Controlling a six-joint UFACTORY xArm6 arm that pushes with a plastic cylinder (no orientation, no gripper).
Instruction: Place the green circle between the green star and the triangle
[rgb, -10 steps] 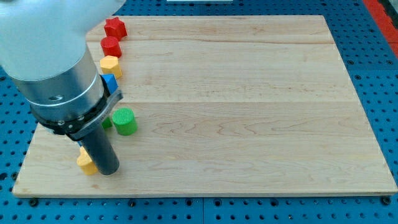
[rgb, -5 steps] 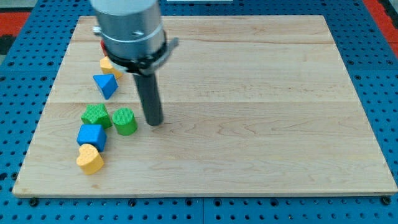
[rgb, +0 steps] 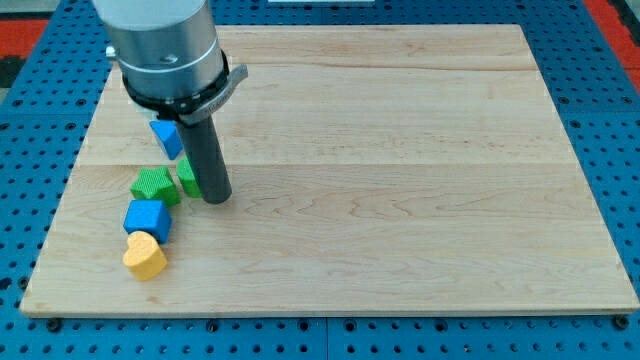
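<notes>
My tip (rgb: 215, 198) rests on the counter (rgb: 400, 200) against the view's right side of the green circle (rgb: 186, 177), which the rod partly hides. Circle apparently touches the green star (rgb: 154, 186) at its left, blue triangle (rgb: 166, 138) just above. No claw on this rod, so nothing grips; blue cube (rgb: 147, 219) and yellow heart (rgb: 145, 257) below star.
</notes>
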